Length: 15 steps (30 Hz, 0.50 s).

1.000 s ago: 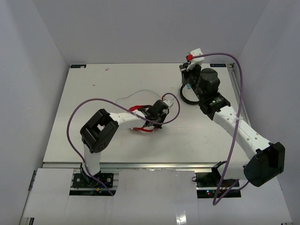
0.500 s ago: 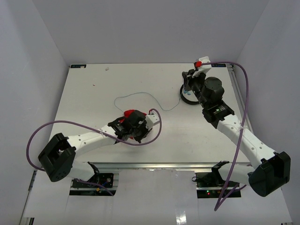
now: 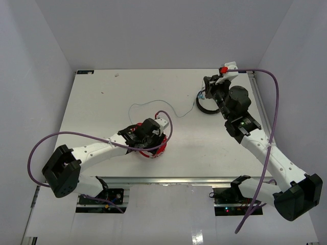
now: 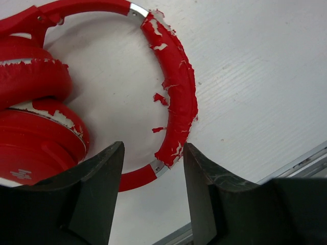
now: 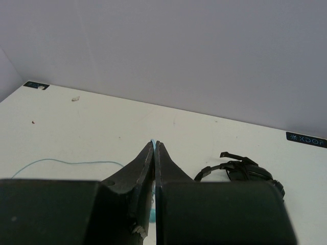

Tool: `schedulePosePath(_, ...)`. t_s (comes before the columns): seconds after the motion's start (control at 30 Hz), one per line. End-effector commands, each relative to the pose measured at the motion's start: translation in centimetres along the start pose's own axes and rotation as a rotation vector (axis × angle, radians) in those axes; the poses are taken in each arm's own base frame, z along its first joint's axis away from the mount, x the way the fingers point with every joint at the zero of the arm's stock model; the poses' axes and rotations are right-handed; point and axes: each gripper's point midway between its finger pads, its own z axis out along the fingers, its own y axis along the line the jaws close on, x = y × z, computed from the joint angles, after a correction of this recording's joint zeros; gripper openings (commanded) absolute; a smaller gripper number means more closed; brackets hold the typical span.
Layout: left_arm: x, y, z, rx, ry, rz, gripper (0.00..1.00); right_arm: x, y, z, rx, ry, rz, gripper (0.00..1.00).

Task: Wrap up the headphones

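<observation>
The red headphones (image 3: 155, 149) lie folded on the table near its front edge. In the left wrist view their earcups (image 4: 36, 117) sit at the left and the peeling headband (image 4: 176, 92) curves across the middle. My left gripper (image 3: 148, 138) hovers just over them, open (image 4: 152, 171), with the lower headband showing between the fingers. The thin pale blue cable (image 3: 153, 102) runs from the headphones across the table to my right gripper (image 3: 204, 94). That gripper (image 5: 155, 145) is shut on the cable's end, and the cable (image 5: 66, 163) trails off to the left.
Black headphones (image 3: 207, 108) lie at the back right beside my right gripper, and also show in the right wrist view (image 5: 245, 171). The table's front rail (image 3: 163, 179) is close in front of the red headphones. Grey walls enclose the table.
The left gripper has risen a little and moved left, and the red headphones have shifted toward the front edge. The right gripper has moved right and slightly toward the front with the cable end.
</observation>
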Motion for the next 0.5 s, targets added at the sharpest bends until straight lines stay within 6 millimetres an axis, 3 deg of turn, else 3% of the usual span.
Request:
schedulePosePath(0.0,-2.3,1.1,-1.2,-0.107,-0.086,-0.159,0.63,-1.4,-0.7,-0.4,0.031,-0.053,0.009,0.08)
schedulePosePath(0.1,-2.9,1.9,-1.4,-0.163,-0.112,-0.230,0.60,-1.1,-0.6,-0.2,0.028,-0.046,0.009,0.08)
schedulePosePath(0.3,-4.1,4.1,-1.3,-0.339,-0.224,-0.593,0.57,-0.1,-0.5,0.1,0.027,-0.029,0.008,0.08)
schedulePosePath(0.47,-4.8,2.7,-0.2,-0.328,-0.222,-0.912,0.56,0.5,-0.6,0.3,0.032,-0.017,0.006,0.08)
